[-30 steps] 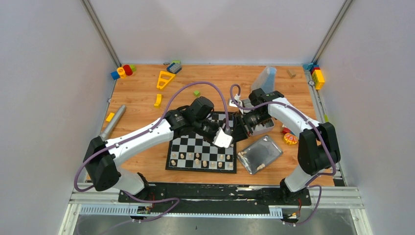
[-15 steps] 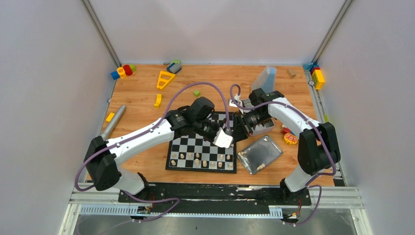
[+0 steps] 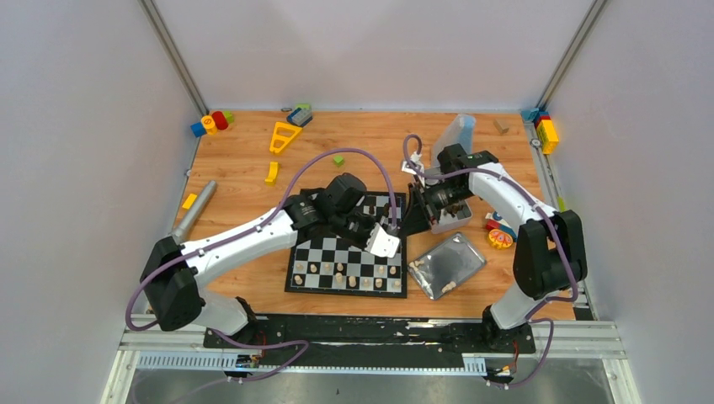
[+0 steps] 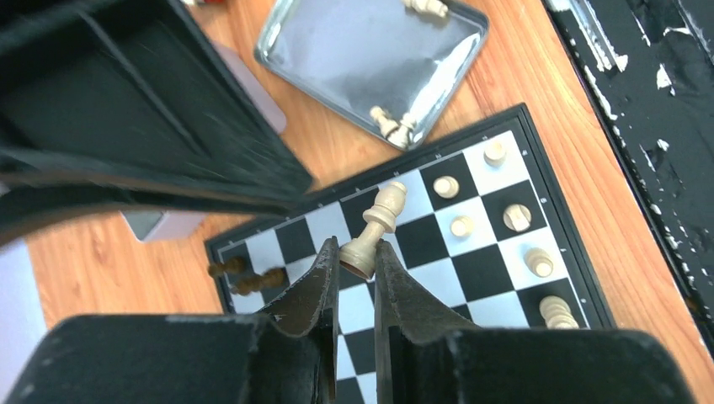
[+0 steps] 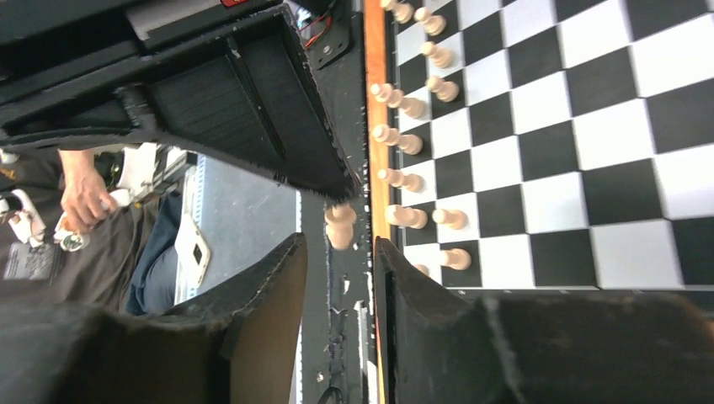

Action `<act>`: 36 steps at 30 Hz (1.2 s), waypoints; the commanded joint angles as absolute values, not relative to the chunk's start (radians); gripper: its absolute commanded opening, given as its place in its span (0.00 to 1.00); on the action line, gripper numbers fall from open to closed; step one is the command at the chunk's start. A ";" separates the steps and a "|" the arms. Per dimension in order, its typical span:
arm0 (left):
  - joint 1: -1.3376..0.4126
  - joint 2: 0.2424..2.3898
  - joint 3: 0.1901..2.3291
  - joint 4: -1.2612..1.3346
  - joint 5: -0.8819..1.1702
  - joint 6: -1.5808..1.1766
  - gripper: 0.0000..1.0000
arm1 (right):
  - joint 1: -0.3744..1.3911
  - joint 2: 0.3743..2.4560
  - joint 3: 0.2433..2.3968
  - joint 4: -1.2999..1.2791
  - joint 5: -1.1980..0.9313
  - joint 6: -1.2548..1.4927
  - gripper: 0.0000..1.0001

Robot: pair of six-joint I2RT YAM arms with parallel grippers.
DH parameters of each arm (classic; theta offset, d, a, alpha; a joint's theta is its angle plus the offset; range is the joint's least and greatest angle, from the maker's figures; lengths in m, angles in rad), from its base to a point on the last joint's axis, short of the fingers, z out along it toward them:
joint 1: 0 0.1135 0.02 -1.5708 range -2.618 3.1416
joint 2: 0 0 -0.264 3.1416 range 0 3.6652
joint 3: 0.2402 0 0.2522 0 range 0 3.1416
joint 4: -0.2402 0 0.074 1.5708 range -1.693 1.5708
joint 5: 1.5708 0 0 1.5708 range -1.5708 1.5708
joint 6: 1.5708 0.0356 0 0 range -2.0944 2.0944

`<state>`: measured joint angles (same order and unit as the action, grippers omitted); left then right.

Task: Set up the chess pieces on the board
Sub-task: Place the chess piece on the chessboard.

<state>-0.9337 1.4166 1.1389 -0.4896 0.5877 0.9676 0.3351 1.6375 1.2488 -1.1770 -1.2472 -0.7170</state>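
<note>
The black and white board [image 3: 324, 248] lies in front of both arms. Cream chess pieces [image 3: 341, 273] line its near rows. Two dark pieces [image 4: 244, 278] stand at its far edge. My left gripper [image 4: 358, 257] is shut on the base of a tilted cream piece [image 4: 380, 220], which hangs above the board [image 4: 480, 269]. My right gripper [image 5: 338, 252] is open and holds nothing. The same cream piece [image 5: 339, 225] sits just past the right gripper's fingertips. In the top view the two grippers [image 3: 389, 231] [image 3: 418, 210] meet over the middle of the board's right edge.
A shiny metal tray [image 3: 446, 265] right of the board holds a few cream pieces [image 4: 394, 126]. A second tray [image 3: 459, 217] lies under the right arm, and a clear container [image 3: 455, 135] stands behind it. Toy blocks [image 3: 210, 123] and a grey cylinder [image 3: 195, 209] lie along the table's edges.
My left gripper has closed on the cream piece. My right gripper has opened, released the piece and drawn back slightly to the right.
</note>
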 commanded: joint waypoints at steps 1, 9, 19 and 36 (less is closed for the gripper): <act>-0.911 1.368 1.109 -0.460 0.536 0.833 0.00 | 0.256 1.608 1.296 -1.088 -1.267 -0.636 0.39; -0.841 1.369 1.121 -0.354 0.430 0.491 0.00 | 0.210 1.504 1.235 -0.799 -1.230 -0.393 0.51; -0.693 1.424 1.205 -0.294 0.497 0.072 0.00 | 0.224 1.401 1.078 -0.359 -1.134 -0.062 0.60; -0.685 1.471 1.193 -0.154 0.645 -0.144 0.00 | 0.298 1.456 1.099 -0.290 -1.155 -0.018 0.48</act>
<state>-0.6815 1.4750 1.1683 -0.2256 0.6067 -0.0887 0.2901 1.4536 1.0683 -0.3340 -1.1351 -0.0265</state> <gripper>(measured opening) 0.215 0.497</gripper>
